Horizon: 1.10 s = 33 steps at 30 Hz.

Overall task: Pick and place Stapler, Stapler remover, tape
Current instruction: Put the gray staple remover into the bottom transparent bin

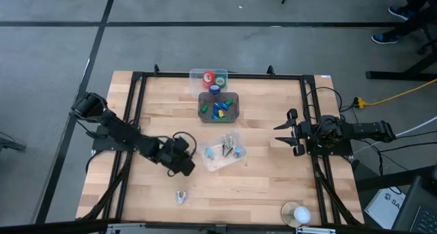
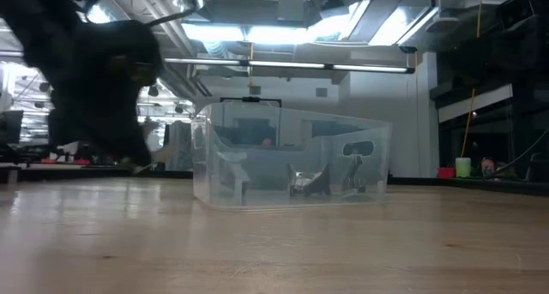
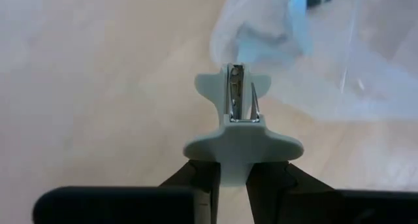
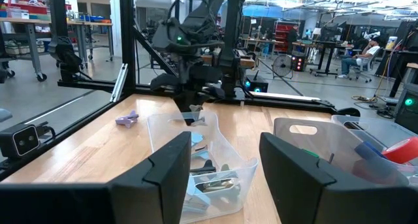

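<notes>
Staple remover (image 3: 236,129) pinched in left gripper (image 3: 235,181) (beside clear bin (image 1: 220,164)), right gripper (image 1: 290,134) open, idle.

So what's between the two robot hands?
In the high view, a clear bin of staple removers sits between the left gripper and right gripper.
</notes>
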### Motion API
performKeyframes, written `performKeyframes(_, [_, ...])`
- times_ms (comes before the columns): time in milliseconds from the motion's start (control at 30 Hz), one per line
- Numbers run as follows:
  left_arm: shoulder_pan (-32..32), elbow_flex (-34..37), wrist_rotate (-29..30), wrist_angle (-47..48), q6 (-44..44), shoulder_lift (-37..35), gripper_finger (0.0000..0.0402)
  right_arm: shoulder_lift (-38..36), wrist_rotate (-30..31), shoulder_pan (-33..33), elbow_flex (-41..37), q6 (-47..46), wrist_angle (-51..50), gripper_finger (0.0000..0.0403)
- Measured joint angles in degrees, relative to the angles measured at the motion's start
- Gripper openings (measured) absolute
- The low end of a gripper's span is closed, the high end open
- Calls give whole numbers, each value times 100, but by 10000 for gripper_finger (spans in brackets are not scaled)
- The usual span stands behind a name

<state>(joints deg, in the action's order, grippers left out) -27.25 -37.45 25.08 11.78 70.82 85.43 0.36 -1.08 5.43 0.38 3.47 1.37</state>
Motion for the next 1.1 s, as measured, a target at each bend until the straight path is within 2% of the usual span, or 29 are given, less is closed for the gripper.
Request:
performKeyframes(100, [224,-7,-151,-160,-420,-3,50,-1,0,0,0,2,0,188])
performKeyframes(267, [512,-11,-807,-178,-855,-9,53,-2,0,-1,2,2,1,188])
performKeyframes(500, [718,-11,-2557,-848,-1623,-9,47,-2,0,-2,0,0,0,187])
performKeyframes(600, [770,-11,-3043,-1443,-1952,-9,51,-1,0,-2,2,1,1,187])
performKeyframes(967, [1122,-22,-3220,-3651,-3559,-15,51,-2,0,0,2,1,2,187])
performKeyframes(1100, [1288,-22,-2747,-3896,-4012,-20,51,-2,0,-1,2,2,2,187])
